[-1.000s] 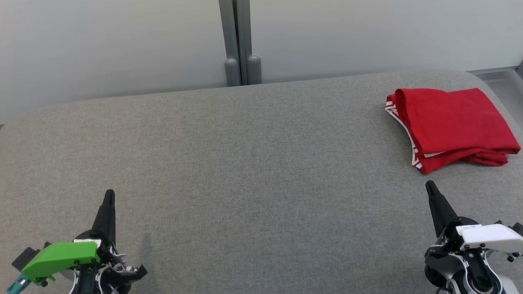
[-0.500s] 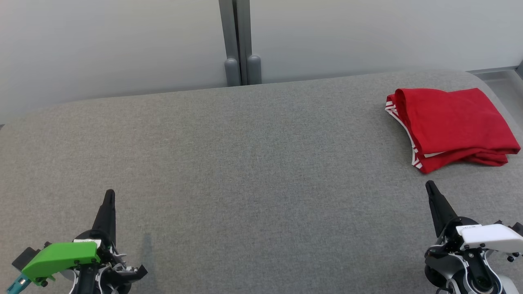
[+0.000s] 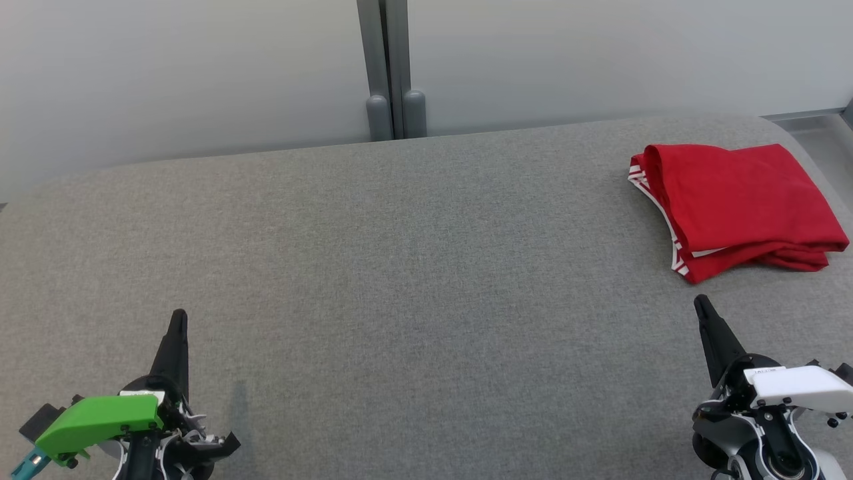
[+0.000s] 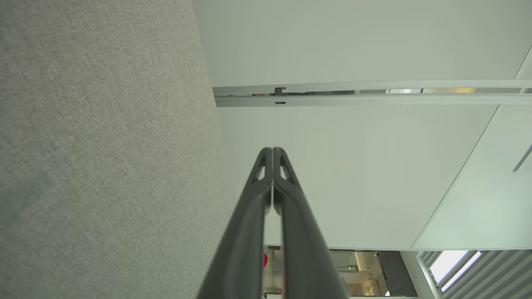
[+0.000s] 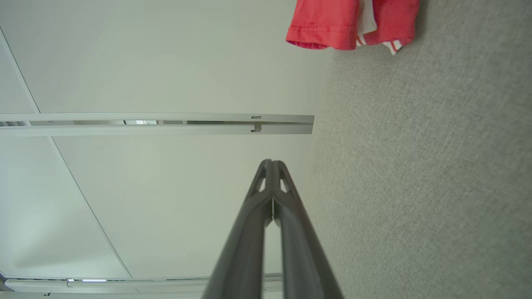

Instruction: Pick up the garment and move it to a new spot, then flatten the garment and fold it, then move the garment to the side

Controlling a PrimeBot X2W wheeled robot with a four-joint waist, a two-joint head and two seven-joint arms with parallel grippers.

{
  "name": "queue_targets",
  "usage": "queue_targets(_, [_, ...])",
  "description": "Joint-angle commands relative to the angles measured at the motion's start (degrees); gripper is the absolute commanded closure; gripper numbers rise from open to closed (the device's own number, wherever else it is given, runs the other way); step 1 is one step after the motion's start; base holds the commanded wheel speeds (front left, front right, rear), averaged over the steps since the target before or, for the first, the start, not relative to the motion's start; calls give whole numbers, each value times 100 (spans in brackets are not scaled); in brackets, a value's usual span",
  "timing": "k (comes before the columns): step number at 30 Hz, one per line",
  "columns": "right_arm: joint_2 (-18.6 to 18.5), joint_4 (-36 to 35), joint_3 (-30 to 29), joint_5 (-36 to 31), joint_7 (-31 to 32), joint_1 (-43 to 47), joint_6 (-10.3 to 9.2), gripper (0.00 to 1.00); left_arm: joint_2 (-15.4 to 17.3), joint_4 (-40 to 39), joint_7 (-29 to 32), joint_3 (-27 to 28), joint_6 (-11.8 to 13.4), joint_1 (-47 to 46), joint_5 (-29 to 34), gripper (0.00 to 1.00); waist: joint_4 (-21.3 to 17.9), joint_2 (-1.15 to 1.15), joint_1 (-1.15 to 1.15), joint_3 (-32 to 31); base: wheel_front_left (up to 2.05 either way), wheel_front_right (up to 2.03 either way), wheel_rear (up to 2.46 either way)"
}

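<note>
Head view, with both wrist views. The table (image 3: pixel 426 280), covered in grey woven fabric with rounded far corners, spans the scene from the near edge to the wall. Behind it stands a pale panelled wall (image 3: pixel 200 73), divided by a grey vertical post (image 3: pixel 390 67) that ends in two rounded stubs at the table's far edge.

The garment (image 3: pixel 740 207), a bright red T-shirt, lies folded into a compact, roughly rectangular bundle at the far right of the table, close to its right edge. Red sleeve fabric with white stripes shows along its left and near edges, and the near right edge is slightly rumpled. In the right wrist view a stitched red hem and a white-striped corner of the shirt appear at the top of the picture, resting on the grey fabric.

The left claw (image 3: pixel 178 319), under a green wrist cover (image 3: pixel 96 417), sits at the near left of the table, well apart from the garment. Its two dark fingers are pressed together tip to tip and grasp nothing.

The right claw (image 3: pixel 700 305), under a white wrist cover (image 3: pixel 796 387), sits at the near right, near the garment's near edge but not touching it. It too is clenched on nothing.
</note>
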Motion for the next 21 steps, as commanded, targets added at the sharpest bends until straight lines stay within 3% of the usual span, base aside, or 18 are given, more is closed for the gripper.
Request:
queue_targets(1, [-30, -24, -9, 20, 17, -47, 0, 100, 8, -1, 1, 24, -26, -69, 28, 100, 0, 0, 0, 0, 0, 0, 0])
queue_targets(21, [-30, -24, -9, 20, 17, -48, 0, 100, 2, -1, 10, 30, -26, -70, 33, 100, 0, 0, 0, 0, 0, 0, 0])
